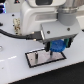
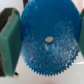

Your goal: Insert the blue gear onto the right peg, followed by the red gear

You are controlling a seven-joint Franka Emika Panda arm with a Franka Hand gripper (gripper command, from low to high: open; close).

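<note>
The white table [image 1: 12, 67] carries the black-framed grey plate [image 1: 37, 57], and the gripper [image 1: 56, 49] hangs over the plate's end nearer the exterior view's right. It pinches the blue gear [image 2: 47, 37] — in the wrist view the teal pads [image 2: 10, 40] press the disc's rim from both sides. A small pale spot sits at the hub — whether it is the right peg cannot be told.
</note>
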